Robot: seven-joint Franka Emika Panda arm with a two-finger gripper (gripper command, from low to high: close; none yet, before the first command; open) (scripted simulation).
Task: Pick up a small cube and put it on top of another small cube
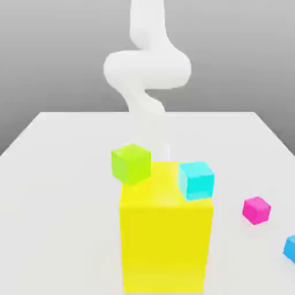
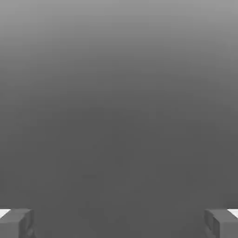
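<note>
Gripper (image 2: 119,223) jaws standing fully apart, grasping nothing; grey fingertips (image 2: 16,223) showing at hand view's corners. White arm (image 1: 147,69) hanging behind big yellow block (image 1: 166,242), lime cube (image 1: 131,163) and pale cyan cube (image 1: 196,180). Small bright blue cube (image 1: 290,248) sitting on white table (image 1: 57,190) at exterior view's right edge, near small magenta cube (image 1: 256,210), apart. Blue cube likely handling light, rigid, smooth; taking it across two opposite flat faces, centred.
</note>
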